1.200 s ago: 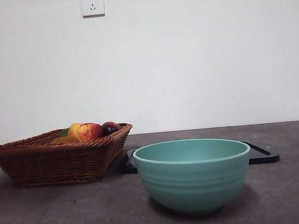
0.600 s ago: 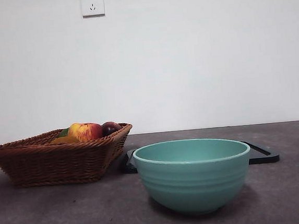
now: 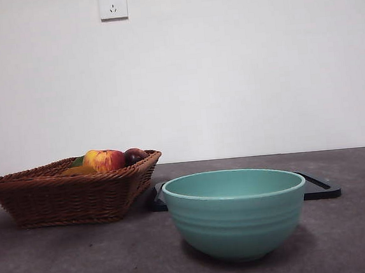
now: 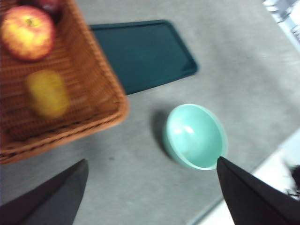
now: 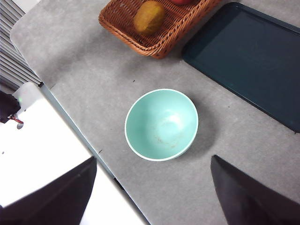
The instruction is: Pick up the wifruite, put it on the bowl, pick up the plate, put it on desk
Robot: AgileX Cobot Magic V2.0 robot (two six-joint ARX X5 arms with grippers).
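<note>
1. Bowl (image 3: 236, 212): teal, empty, upright on the grey surface (image 3: 65, 261), nearest the front cam.
2. Basket (image 3: 66, 194): brown wicker, beside the bowl, not touching it.
3. Fruit (image 5: 149, 17): dull brown-orange oval, lying in the basket, well apart from the bowl. In front view it is mostly hidden behind the basket rim.
4. Apple (image 4: 27, 33): red-yellow, also in the basket, near the fruit; a dark plum (image 3: 135, 156) sits just beside the apple.
5. Tray (image 5: 248, 56): flat, dark, bare, on the surface behind the bowl and next to the basket.
6. My left tool (image 4: 150, 197): high above the surface, jaws spread wide, holding nothing; basket and bowl both below it. View is blurred.
7. My right tool (image 5: 152, 192): also high up, jaws wide apart, nothing between them; bowl lies below.
8. Neither tool shows in front view.
</note>
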